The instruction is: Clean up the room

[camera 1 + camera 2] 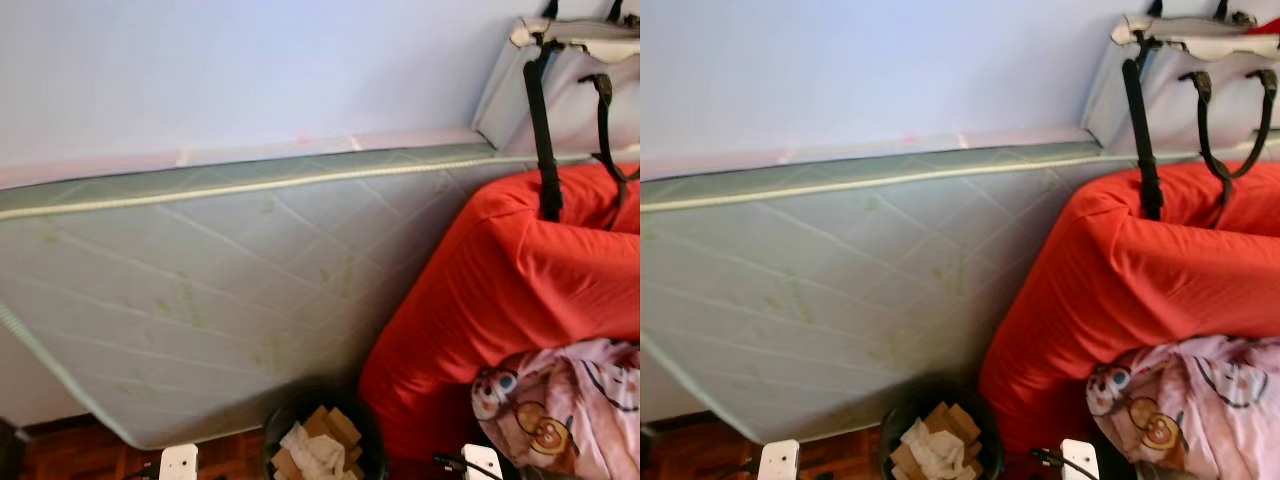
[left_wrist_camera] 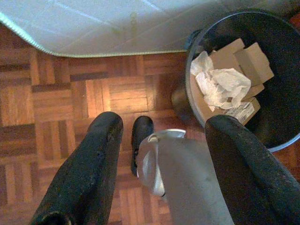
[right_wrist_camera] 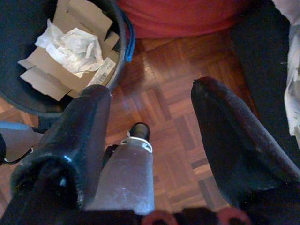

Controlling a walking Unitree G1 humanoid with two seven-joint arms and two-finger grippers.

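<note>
Left claw [image 2: 159,140] and right claw [image 3: 150,112] — both spread, empty — flank the bin [image 1: 300,415] of cardboard.

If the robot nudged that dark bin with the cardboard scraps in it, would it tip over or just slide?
The bin would probably slide: it stands on smooth wood parquet floor and looks wider than tall. It likely feels light, since it holds only cardboard pieces and crumpled paper. The paper on top might shift or spill if it is shoved hard.

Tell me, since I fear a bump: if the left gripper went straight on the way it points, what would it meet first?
Probably the parquet floor. The open left gripper points down at bare wood, with the black bin just beside; depth is unclear.
</note>
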